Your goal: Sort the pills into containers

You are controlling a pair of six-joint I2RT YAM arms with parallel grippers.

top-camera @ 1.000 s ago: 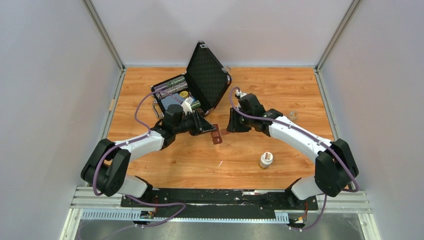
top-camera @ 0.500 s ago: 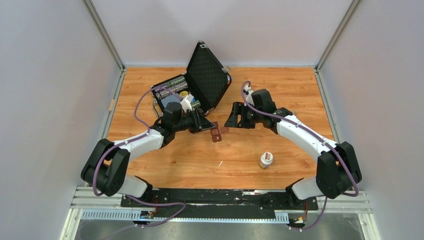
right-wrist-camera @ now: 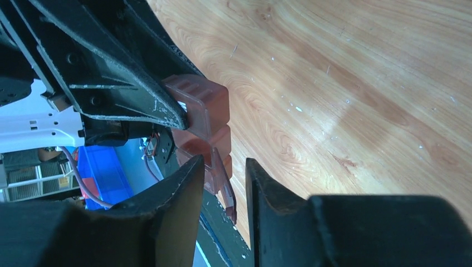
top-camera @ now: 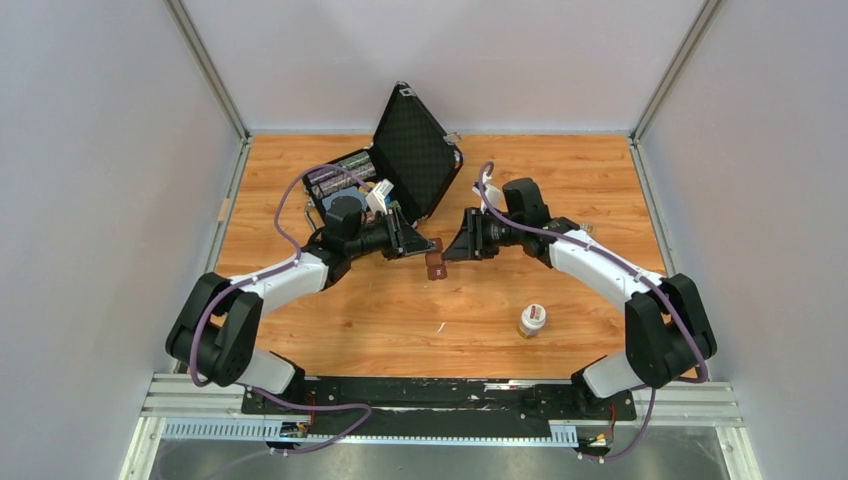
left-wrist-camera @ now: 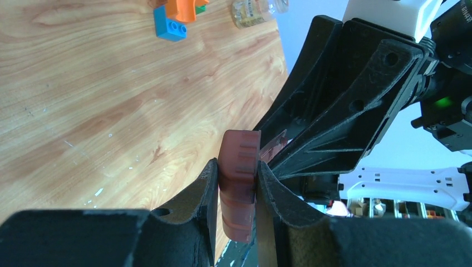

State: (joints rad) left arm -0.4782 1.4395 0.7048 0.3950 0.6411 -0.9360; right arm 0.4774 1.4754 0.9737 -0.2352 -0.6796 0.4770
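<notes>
In the left wrist view the containers [left-wrist-camera: 240,153] run down between the fingers of the left gripper [left-wrist-camera: 236,169], lower end in view. The top edge cuts off coloured blocks [left-wrist-camera: 177,14] and a bottle [left-wrist-camera: 253,10]. From above, the strip's lids are too small to tell, and the left arm [top-camera: 290,280] covers part of the inside of the black case [top-camera: 415,165].

Even, bright light from above fills the overhead view, which is somewhat soft in fine detail, with soft, faint shadows on the table [top-camera: 560,190]. In the wrist views the wood carries a mild sheen, while the dark fingers [left-wrist-camera: 195,217] along the bottom edge lose detail and look slightly soft.
</notes>
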